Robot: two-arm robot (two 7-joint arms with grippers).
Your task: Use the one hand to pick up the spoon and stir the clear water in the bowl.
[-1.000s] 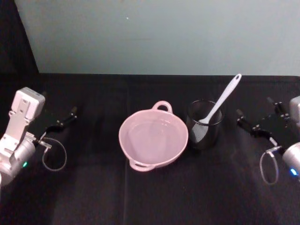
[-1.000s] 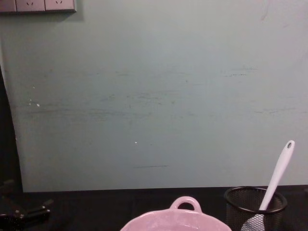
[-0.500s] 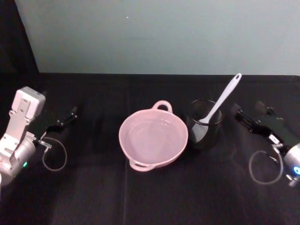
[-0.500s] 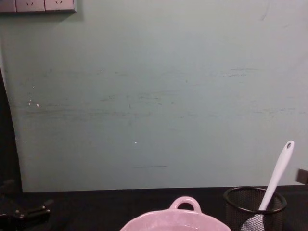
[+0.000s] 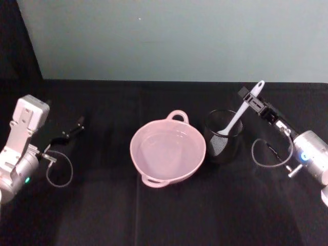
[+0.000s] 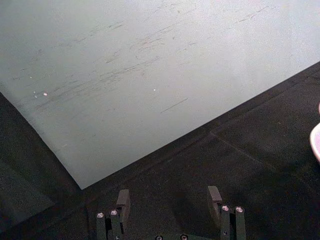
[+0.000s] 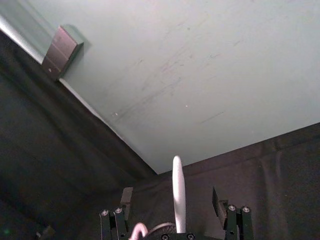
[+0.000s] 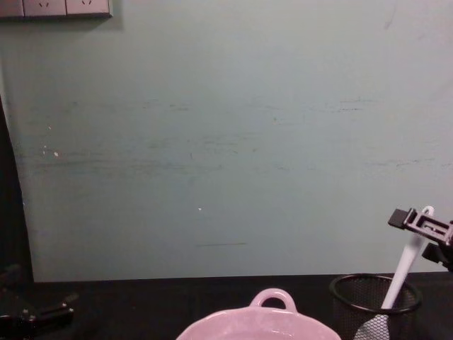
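Observation:
The white spoon (image 5: 236,119) stands tilted in a black wire-mesh cup (image 5: 223,147), its handle leaning up to the right. My right gripper (image 5: 247,96) is at the upper handle. In the right wrist view this gripper (image 7: 171,196) is open, and the spoon handle (image 7: 178,185) rises between its fingers without touching either. The chest view shows the right gripper (image 8: 419,223) up against the spoon (image 8: 404,273). The pale pink bowl (image 5: 133,148) sits just left of the cup, with clear water (image 5: 166,149) as a faint sheen inside. My left gripper (image 5: 75,128) rests open at the far left.
The black cloth table (image 5: 164,215) runs back to a pale green wall (image 5: 179,36). A wall socket plate (image 8: 56,7) hangs at the upper left. The bowl's loop handle (image 8: 273,298) faces the wall. Cable loops hang from both wrists.
My right arm has swung in from the right edge and risen to the spoon's handle, fingers now either side of it. The left arm, bowl, cup and spoon have not moved.

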